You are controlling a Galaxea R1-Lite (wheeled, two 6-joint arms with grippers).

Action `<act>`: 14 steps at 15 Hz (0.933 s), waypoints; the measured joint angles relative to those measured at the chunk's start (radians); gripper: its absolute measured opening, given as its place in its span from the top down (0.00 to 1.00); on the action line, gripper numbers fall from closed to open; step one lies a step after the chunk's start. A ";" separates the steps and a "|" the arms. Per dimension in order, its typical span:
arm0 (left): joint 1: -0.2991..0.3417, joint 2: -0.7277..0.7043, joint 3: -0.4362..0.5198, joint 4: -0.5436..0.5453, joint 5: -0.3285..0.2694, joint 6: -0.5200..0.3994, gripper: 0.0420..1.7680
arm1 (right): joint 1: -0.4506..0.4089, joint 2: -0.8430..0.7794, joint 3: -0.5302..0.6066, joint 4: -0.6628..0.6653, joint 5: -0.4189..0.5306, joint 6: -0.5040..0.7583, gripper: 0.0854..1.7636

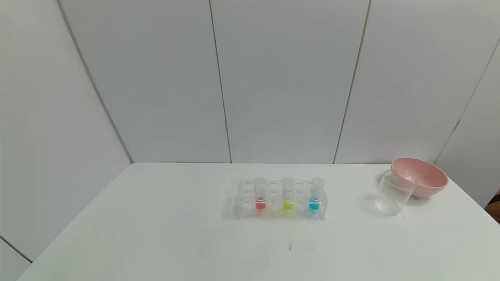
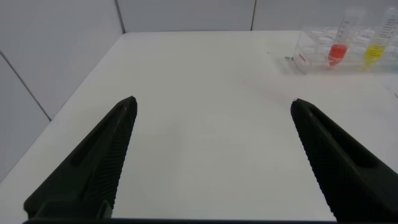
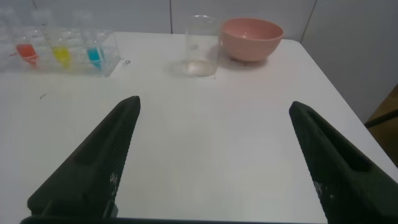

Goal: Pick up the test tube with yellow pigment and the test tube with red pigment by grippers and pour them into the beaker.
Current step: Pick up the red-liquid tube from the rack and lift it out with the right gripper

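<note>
A clear tube rack (image 1: 279,212) stands mid-table. In it stand the test tube with red pigment (image 1: 260,195), the test tube with yellow pigment (image 1: 287,195) and a like tube with blue liquid (image 1: 315,195). The clear beaker (image 1: 392,193) stands at the right, touching the pink bowl. Neither gripper shows in the head view. My left gripper (image 2: 213,106) is open and empty above bare table, the red tube (image 2: 337,51) and yellow tube (image 2: 375,52) far off. My right gripper (image 3: 214,106) is open and empty, with the beaker (image 3: 200,46), yellow tube (image 3: 61,55) and red tube (image 3: 25,51) beyond it.
A pink bowl (image 1: 424,177) sits behind the beaker near the table's far right corner; it also shows in the right wrist view (image 3: 250,37). Grey wall panels close the back and left. The table's right edge runs close past the bowl.
</note>
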 joint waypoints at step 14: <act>0.000 0.000 0.000 0.000 0.000 0.000 0.00 | 0.088 0.879 -0.721 -0.206 0.005 0.143 0.03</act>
